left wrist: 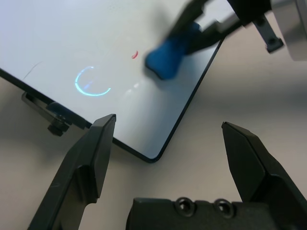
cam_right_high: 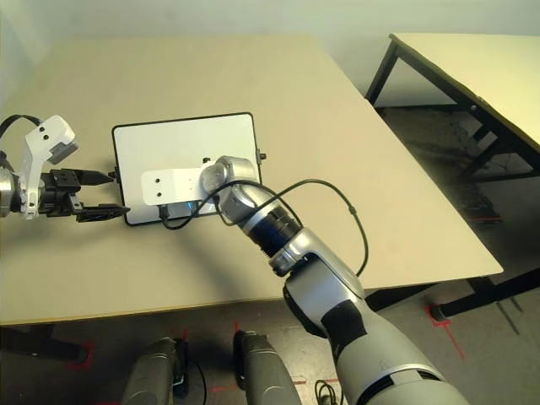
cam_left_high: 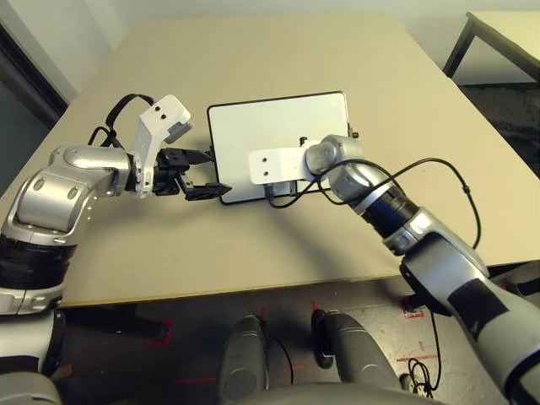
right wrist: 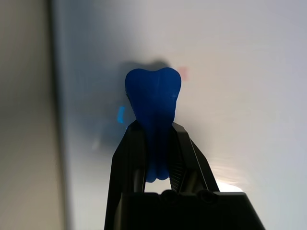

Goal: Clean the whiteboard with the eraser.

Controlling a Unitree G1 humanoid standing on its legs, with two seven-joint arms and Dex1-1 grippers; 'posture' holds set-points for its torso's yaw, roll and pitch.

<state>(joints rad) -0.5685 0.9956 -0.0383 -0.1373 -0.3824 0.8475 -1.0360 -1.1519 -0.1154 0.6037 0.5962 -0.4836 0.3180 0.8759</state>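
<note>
The whiteboard (cam_left_high: 278, 126) lay flat on the tan table (cam_left_high: 278, 51), near the middle, its long sides running across the robot's front. The right gripper (right wrist: 156, 139) reached over the board from the robot's right, fingers clamped tight on the blue eraser (right wrist: 153, 103), which bulged out past the fingertips. In the left wrist view the eraser (left wrist: 168, 57) sat down on the board's glossy surface, close to the near edge. A small red mark (left wrist: 135, 54) lay on the white just beside the eraser, touching or not I could not tell. The left gripper (cam_left_high: 201, 173) hung at the board's left end by the near corner, its two black fingers spread wide with nothing between them; the corner of the board showed between them in the left wrist view. A small black knob (left wrist: 57, 125) stuck out from the board's frame on that side. A second table (cam_right_high: 472, 59) stood well apart, off to the robot's right.
</note>
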